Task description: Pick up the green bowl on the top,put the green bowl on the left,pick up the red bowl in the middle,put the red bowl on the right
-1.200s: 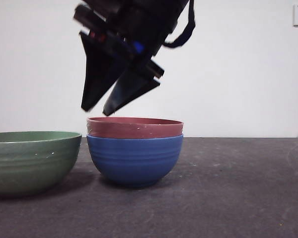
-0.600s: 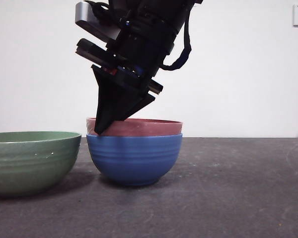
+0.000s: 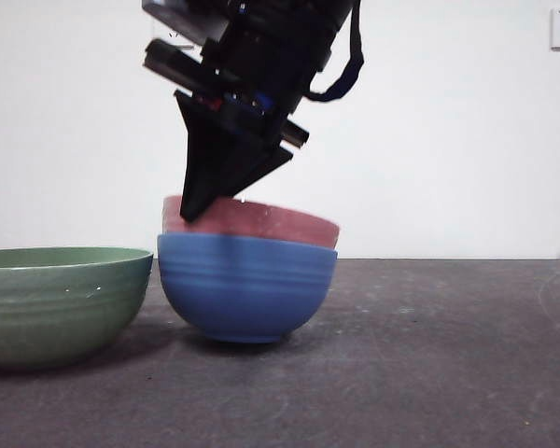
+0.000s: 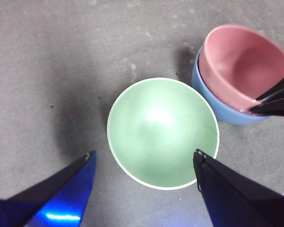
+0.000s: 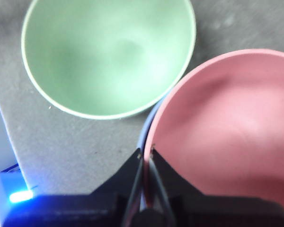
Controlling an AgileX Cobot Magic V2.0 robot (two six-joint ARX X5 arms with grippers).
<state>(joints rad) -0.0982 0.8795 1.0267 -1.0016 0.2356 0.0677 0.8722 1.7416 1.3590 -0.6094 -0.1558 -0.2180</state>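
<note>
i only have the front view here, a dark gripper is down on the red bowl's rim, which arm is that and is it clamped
Observer: It is the right gripper. Its wrist view shows both jaws closed on the rim of the red bowl, one inside the wall and one outside.
Operator: where's the other arm, i see nothing of it
Observer: The left gripper hangs open above the green bowl, touching nothing.
Operator: anything inside the green one
Observer: No. From above its inside is bare.
Operator: is red still nested in the blue one
Observer: Yes. The left wrist view shows the red bowl tilted inside the blue bowl.
</note>
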